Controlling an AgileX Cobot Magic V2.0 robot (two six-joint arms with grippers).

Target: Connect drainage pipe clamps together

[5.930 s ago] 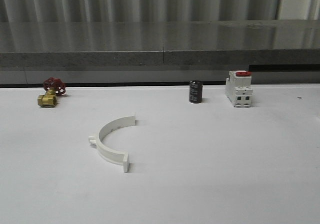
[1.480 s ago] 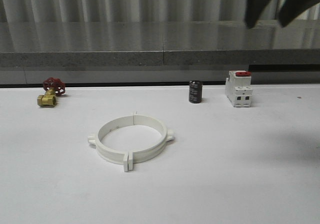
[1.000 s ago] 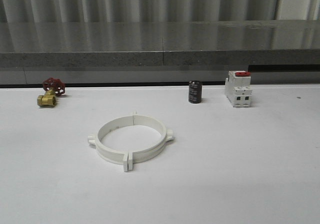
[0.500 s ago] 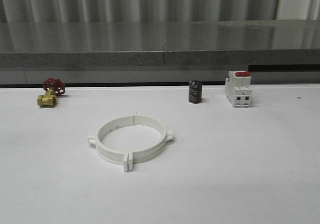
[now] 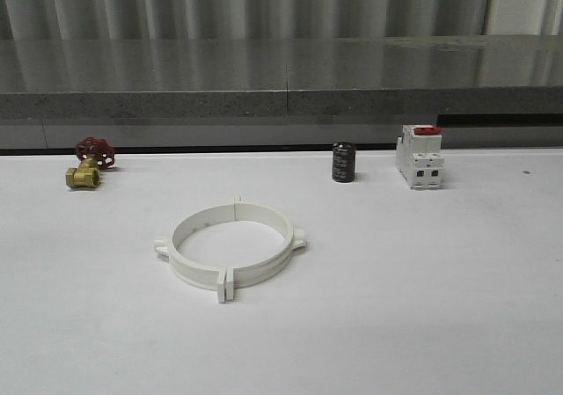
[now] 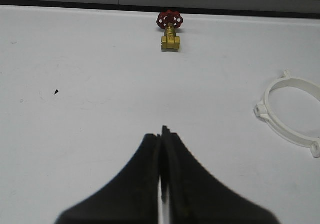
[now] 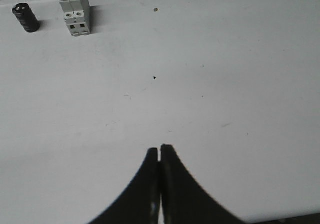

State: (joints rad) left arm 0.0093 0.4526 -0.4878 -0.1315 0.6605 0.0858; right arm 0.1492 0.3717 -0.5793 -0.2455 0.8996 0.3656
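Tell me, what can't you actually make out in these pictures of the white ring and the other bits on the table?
- Drainage pipe clamps, front view: whether the touching end flanges are truly locked; too small to tell.
- The same ring, left wrist view: cut off by the picture's edge.
- Breaker and black cylinder, front view: any lettering is too small.
- Brass valve: markings blurred.

I read drainage pipe clamps (image 5: 230, 251) as white moulded plastic, smooth, faint sheen. Table (image 5: 422, 289) looks matt white, slightly scuffed, with a few dark specks in my wrist views. Valve (image 5: 84, 172): polished brass body, red painted handwheel. Capacitor (image 5: 343, 162): black glossy sleeve. Breaker (image 5: 420, 157): white plastic, red top. Ledge (image 5: 281, 69) behind: grey speckled stone, glossy top. Left gripper (image 6: 161, 134) and right gripper (image 7: 159, 148) fingers: matt black.
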